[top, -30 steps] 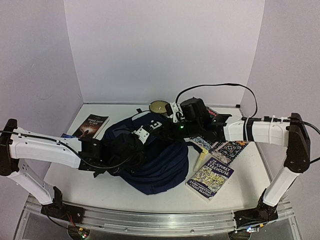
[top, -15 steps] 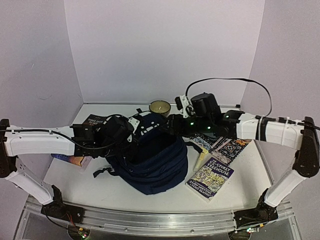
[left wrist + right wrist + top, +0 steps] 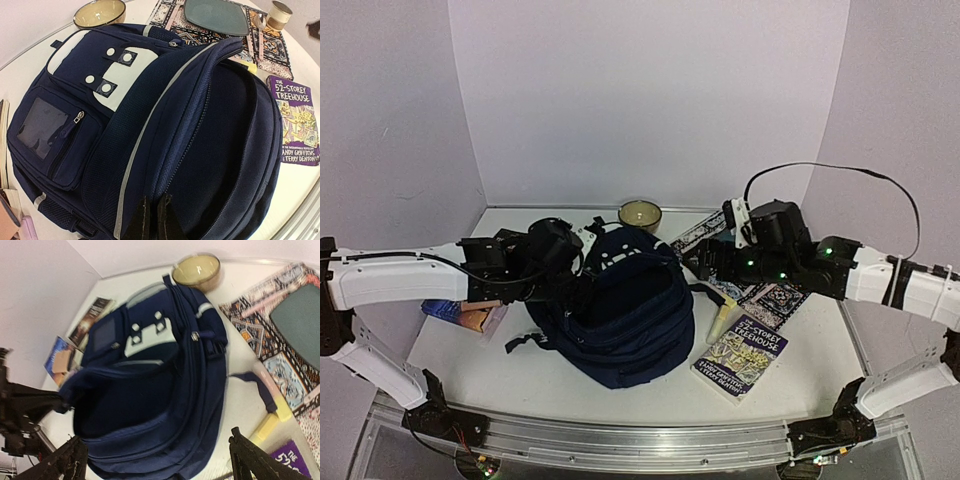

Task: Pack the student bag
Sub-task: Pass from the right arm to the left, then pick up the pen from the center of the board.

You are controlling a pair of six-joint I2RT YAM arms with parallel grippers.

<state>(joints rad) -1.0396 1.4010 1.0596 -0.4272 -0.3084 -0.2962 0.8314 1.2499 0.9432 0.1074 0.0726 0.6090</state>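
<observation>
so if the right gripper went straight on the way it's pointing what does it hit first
Most likely the bag, near the rim of its open compartment; how far ahead is hard to judge.

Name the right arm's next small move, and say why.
Probably swing the open right end effector down toward the Treehouse book. The left end effector pinches the student bag at its rim, the main compartment gapes open, and the book lies unpacked beside the bag.

Navy student bag (image 3: 625,320) w/ white patch; lies front-side up; main compartment unzipped, gaping open.
</observation>
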